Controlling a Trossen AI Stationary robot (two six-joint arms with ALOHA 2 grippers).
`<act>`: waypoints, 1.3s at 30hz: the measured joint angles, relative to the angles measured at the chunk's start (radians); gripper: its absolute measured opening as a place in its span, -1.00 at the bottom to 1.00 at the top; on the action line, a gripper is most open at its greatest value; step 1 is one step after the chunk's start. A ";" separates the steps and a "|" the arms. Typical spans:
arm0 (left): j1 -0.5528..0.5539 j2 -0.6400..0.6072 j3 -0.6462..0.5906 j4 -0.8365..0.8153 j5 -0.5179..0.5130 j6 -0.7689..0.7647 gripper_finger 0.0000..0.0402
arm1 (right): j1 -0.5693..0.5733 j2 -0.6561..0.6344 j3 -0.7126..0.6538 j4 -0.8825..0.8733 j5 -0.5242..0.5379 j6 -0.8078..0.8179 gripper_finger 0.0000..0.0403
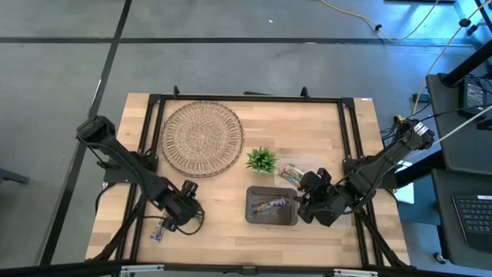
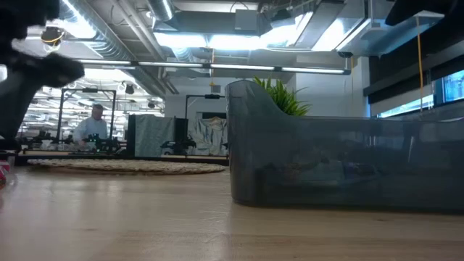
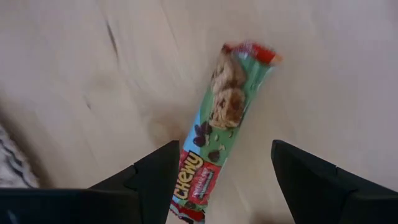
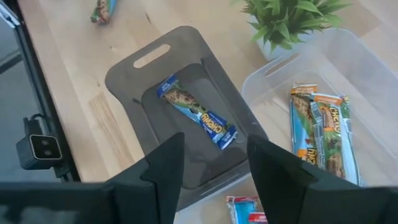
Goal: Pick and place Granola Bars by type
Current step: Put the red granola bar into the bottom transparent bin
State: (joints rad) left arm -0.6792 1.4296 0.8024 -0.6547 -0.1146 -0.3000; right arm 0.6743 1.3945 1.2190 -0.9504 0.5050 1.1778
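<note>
A green-and-red granola bar (image 3: 214, 124) lies flat on the wood near the table's near left corner (image 1: 159, 231). My left gripper (image 3: 224, 180) hovers over it, open, with a finger on either side of its near end; I see no touch. My right gripper (image 4: 214, 168) is open above the right rim of the grey bin (image 1: 252, 217), in which a blue bar (image 4: 198, 112) lies flat. Orange-and-green bars (image 4: 320, 127) lie in the clear bin (image 4: 367, 68) beside it. A blue-and-red bar (image 4: 244, 208) lies in another clear bin next to the grey bin.
A small green plant (image 1: 262, 159) stands just beyond the bins. A round woven mat (image 1: 201, 137) fills the far left of the table. Another bar (image 4: 102, 9) lies on the wood left of the grey bin. In the low view the grey bin (image 2: 348, 163) stands close.
</note>
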 joint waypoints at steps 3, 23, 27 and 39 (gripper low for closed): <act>0.000 0.057 0.000 0.000 0.002 0.000 0.23 | 0.000 0.000 0.000 0.012 0.000 0.000 -0.12; -0.001 0.184 0.002 0.021 0.039 0.001 -0.07 | 0.000 0.000 0.000 0.016 -0.002 -0.003 -0.12; -0.001 0.185 0.002 0.028 0.052 -0.001 -0.30 | 0.000 0.000 0.000 0.016 -0.003 -0.005 -0.12; 0.014 0.088 -0.003 0.087 0.060 -0.097 -0.60 | -0.003 0.000 0.000 0.290 0.023 -0.301 -0.12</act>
State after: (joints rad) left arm -0.6648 1.5176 0.7990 -0.5680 -0.0544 -0.3972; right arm 0.6715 1.3948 1.2190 -0.6609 0.5280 0.8766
